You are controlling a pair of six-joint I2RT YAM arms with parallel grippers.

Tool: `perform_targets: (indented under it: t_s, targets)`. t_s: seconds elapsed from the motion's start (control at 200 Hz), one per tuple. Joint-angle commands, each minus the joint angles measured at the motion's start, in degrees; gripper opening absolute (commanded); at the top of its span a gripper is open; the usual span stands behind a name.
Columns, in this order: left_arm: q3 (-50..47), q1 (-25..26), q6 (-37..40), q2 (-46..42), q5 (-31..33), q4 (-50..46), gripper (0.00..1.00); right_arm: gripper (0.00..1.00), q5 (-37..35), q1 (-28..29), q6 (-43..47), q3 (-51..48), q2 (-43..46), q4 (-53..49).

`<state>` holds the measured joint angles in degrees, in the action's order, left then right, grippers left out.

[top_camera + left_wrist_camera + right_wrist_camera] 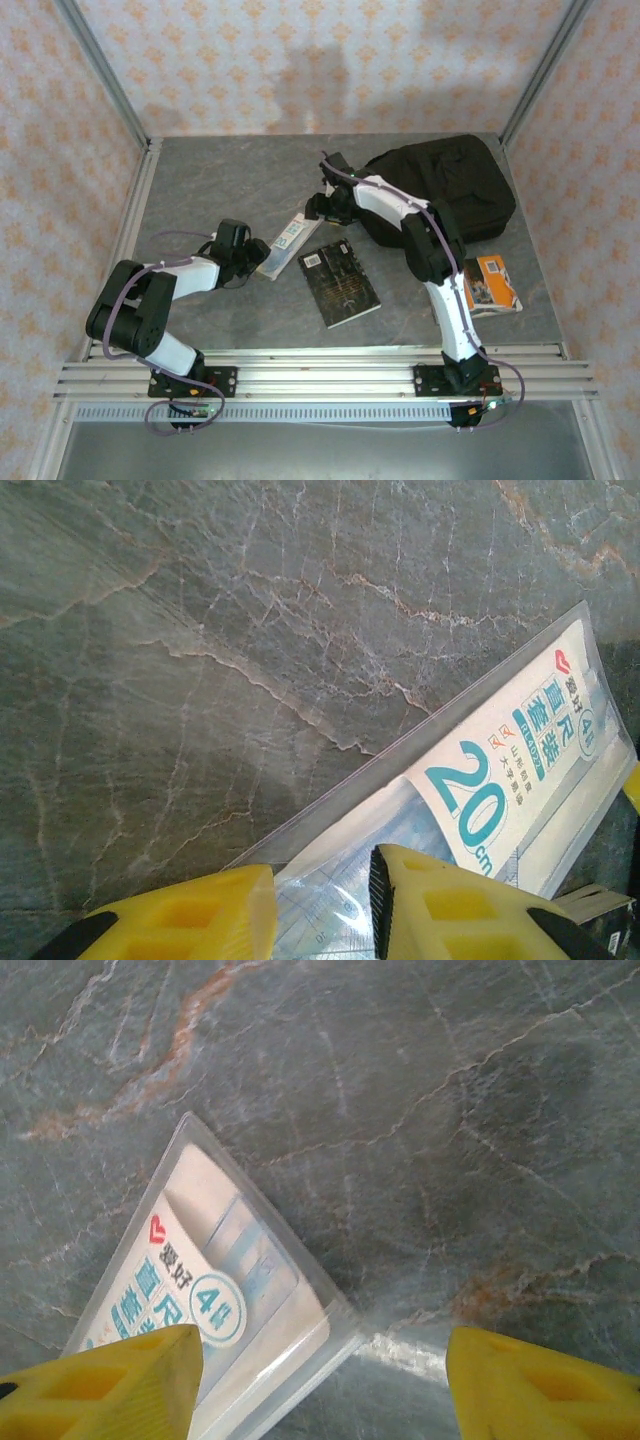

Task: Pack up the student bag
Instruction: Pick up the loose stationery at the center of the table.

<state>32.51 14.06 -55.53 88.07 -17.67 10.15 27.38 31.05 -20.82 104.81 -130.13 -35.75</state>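
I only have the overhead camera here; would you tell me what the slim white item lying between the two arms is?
Observer: Going by the printed card that the left wrist camera shows, it is a ruler set, sealed in clear plastic.
Operator: Thank you. Are the left fingers on it?
Observer: They stand a narrow gap apart with the set's end between them; I cannot tell whether they grip it.
Operator: And the right fingers?
Observer: They are wide apart at the set's other end, one over the set, the other over bare table.
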Motion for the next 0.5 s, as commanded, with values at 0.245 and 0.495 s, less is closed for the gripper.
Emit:
perform_targets:
  t_s: [0.245,0.495]
  targets:
    - [-1.1,-0.5,0.3,5.4,0.5,0.7,0.32,0.47,16.9,-1.8,-14.5,-3.7,-4.2,17.4]
    - [-0.8,-0.5,0.4,4.1,-0.2,-0.2,0.31,0.10,21.6,-1.9,-20.4,-7.6,-3.7,25.3]
